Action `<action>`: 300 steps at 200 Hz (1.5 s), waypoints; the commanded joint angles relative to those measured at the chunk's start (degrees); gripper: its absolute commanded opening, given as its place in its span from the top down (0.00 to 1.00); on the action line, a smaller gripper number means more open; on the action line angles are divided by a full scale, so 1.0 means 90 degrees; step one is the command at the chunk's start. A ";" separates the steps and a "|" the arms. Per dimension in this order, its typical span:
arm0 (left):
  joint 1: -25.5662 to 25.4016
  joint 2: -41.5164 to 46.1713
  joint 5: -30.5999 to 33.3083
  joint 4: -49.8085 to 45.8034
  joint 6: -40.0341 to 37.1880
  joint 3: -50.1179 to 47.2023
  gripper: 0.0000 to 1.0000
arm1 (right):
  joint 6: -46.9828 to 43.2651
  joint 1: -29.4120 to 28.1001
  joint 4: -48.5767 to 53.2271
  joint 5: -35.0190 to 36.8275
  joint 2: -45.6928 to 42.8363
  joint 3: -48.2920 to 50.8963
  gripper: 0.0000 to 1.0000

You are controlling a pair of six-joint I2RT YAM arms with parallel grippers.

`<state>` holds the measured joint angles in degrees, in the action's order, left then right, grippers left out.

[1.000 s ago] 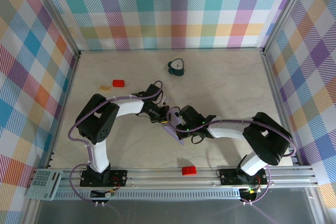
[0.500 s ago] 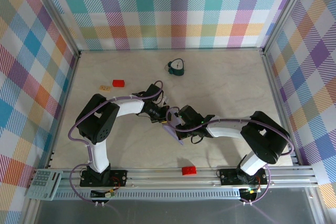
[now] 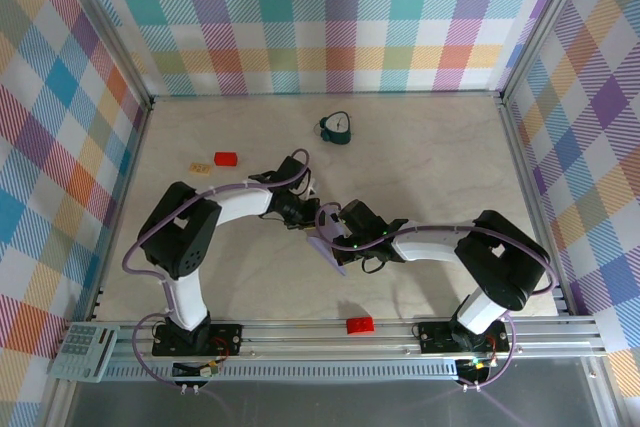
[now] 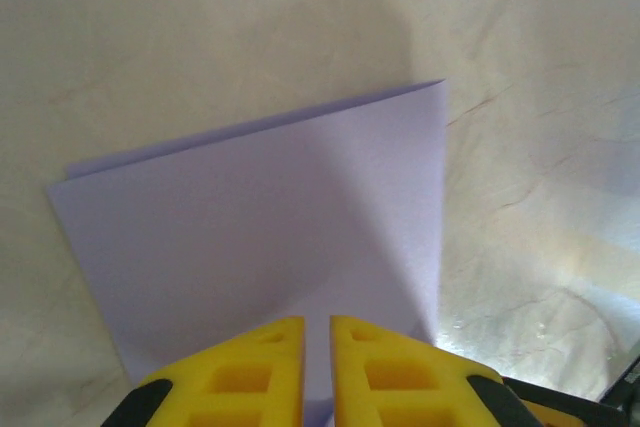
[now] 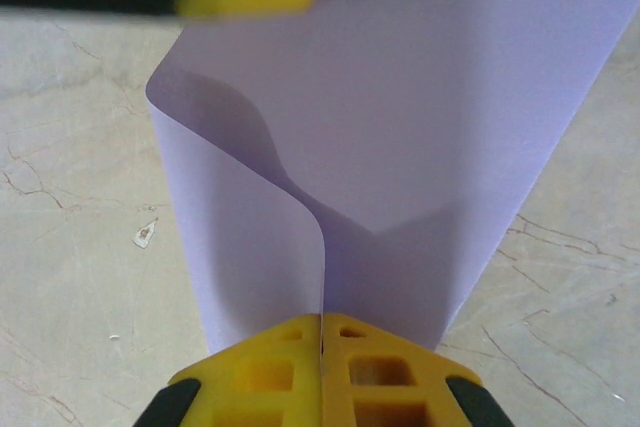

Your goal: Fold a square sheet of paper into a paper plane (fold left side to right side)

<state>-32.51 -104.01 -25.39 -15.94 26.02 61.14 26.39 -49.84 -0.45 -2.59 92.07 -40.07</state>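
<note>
Left claw [image 4: 318, 327]: fingers a narrow slit apart, set over the near edge of the paper [image 4: 260, 217], with lavender showing through the gap.
Right claw [image 5: 321, 319]: fingers pressed together, clamped on the paper's edge.
Paper: pale lavender, doubled over, resting mid-counter between the two claws; one layer bowed up in a loop at the right claw, two edges slightly offset on the far side.
Counter [image 3: 430, 167]: pale, marbled.
Clock [image 3: 338, 127]: dark teal, near the back wall, well apart from the paper.
Red block [image 3: 226, 159]: back left.
Second red block [image 3: 359, 325]: by the near rail.
</note>
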 commanded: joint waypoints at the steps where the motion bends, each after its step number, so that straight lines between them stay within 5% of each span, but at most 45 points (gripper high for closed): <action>1: 0.0144 0.0810 0.0186 0.0327 -0.0123 -0.0269 0.85 | 0.0104 0.0040 0.0258 -0.0054 0.0209 0.0239 1.00; 61: 0.0151 0.2327 -0.0519 0.1730 0.0241 -0.2137 0.82 | 0.0185 0.0038 0.0084 -0.0137 0.0248 0.0345 1.00; 116: -0.0265 0.1942 -0.1175 0.3606 0.1130 -0.3039 0.82 | 0.0163 0.0040 0.0184 -0.0152 0.0292 0.0293 1.00; 300: -0.0597 0.1117 -0.0558 0.3027 0.0917 -0.2819 0.88 | 0.0111 0.0035 0.0354 -0.0073 0.0375 0.0195 1.00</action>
<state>-37.10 -93.41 -31.48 13.10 35.14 35.14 27.68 -49.56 -3.22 -3.95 92.55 -39.18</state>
